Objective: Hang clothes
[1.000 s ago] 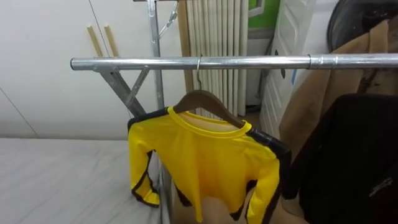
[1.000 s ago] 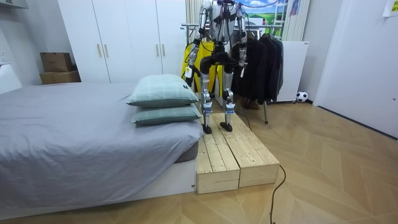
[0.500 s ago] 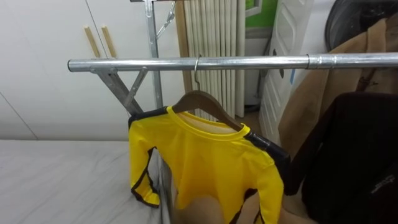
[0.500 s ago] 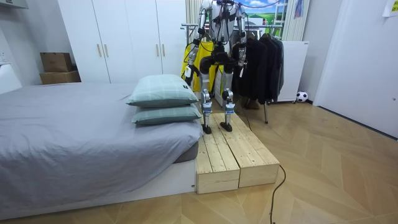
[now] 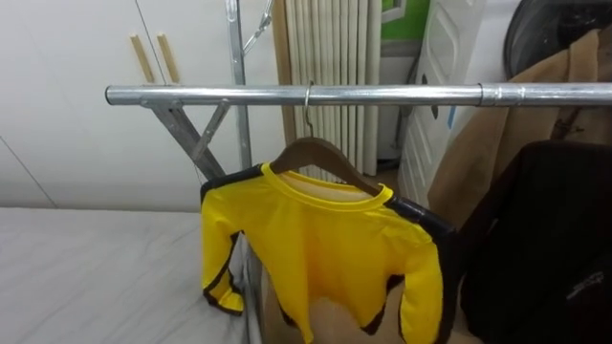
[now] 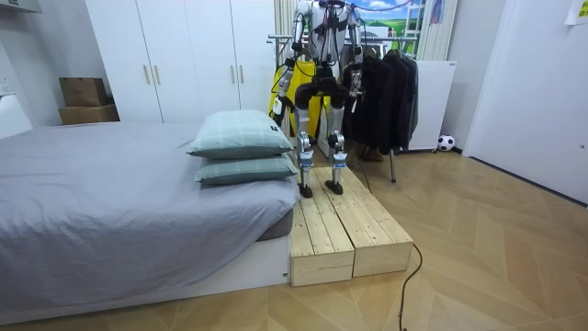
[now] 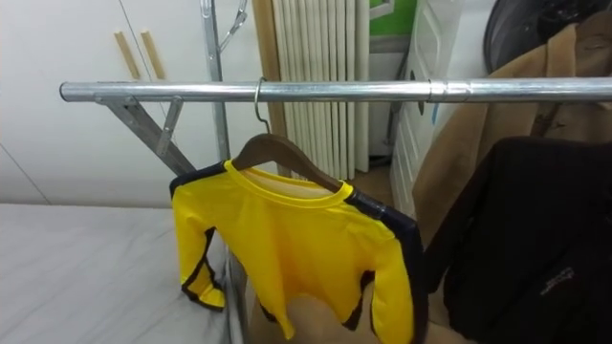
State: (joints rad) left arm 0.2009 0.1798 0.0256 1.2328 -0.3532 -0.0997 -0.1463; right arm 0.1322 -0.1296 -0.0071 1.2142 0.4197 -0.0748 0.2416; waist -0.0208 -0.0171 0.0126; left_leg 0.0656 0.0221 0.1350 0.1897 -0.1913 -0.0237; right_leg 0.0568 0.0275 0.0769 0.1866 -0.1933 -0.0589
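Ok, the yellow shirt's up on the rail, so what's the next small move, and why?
Probably a short step back along the wooden platform. The yellow shirt sits squarely on its wooden hanger, whose hook is over the metal rail, so this hang looks finished.

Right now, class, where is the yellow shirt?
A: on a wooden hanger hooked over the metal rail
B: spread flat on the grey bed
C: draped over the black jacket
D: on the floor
A: the yellow shirt sits on the wooden hanger, whose hook is over the metal rail, beside the black jacket.
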